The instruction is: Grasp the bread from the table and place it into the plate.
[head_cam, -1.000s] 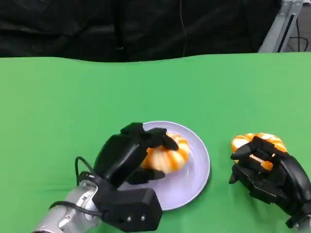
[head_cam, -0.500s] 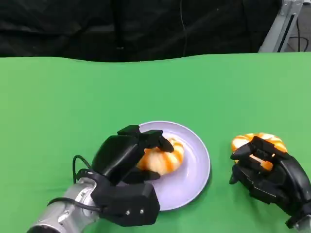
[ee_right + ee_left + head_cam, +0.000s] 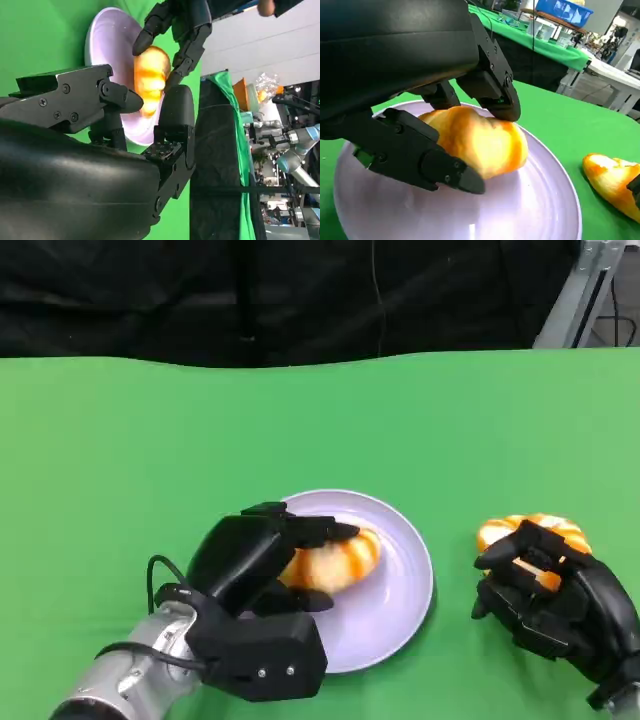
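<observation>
Left hand [image 3: 262,558] releasing bread [image 3: 335,558] on the plate [image 3: 400,610]. Right hand [image 3: 548,598] over 2nd bread [image 3: 532,528] — unplaced.

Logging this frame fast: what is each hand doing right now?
Left hand: releasing the bread on the plate.
Right hand: fingers curled over the second bread on the table; grip cannot be told.

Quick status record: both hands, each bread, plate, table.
left hand: releasing a bread on the plate
bread in plate: orange and white, inside the plate
plate: lavender, on the table
right hand: fingers curled over second bread
second bread: on the table, right of plate
table: green cloth
</observation>
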